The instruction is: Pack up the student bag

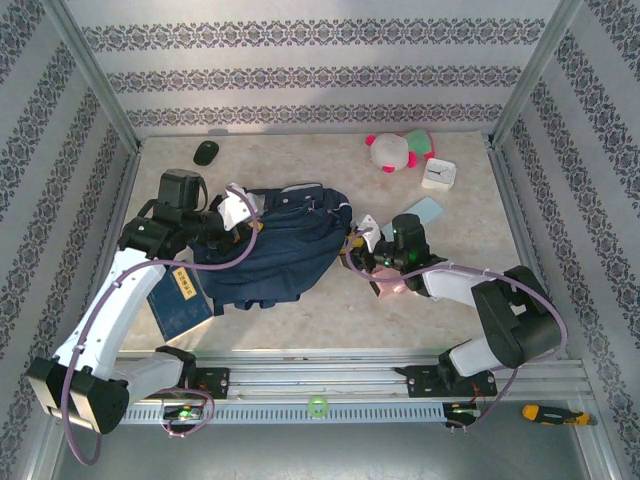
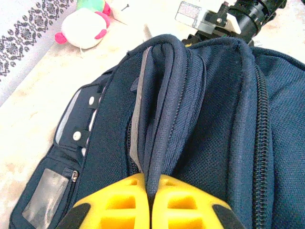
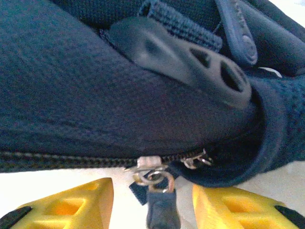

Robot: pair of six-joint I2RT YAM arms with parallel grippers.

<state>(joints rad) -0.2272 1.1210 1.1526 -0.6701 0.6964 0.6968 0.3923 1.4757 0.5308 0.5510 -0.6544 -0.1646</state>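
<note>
Navy student bag (image 1: 275, 250) lies on the worktop (image 1: 330, 315), left gripper (image 2: 150, 186) pinched shut on a fabric fold of it, right gripper (image 3: 152, 193) spread open around a zipper pull (image 3: 161, 212), gripping nothing; book (image 1: 180, 298) and plush toy (image 1: 395, 150) lie outside, so packing looks barely started.

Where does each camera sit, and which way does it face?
Top external: above, behind the bases, looking down at the table; left arm and right arm show.
Left wrist: looks along left hand, shut on student bag.
Right wrist: looks past open right hand at zipper pull.
Shared: top and left wrist both catch the plush toy.
</note>
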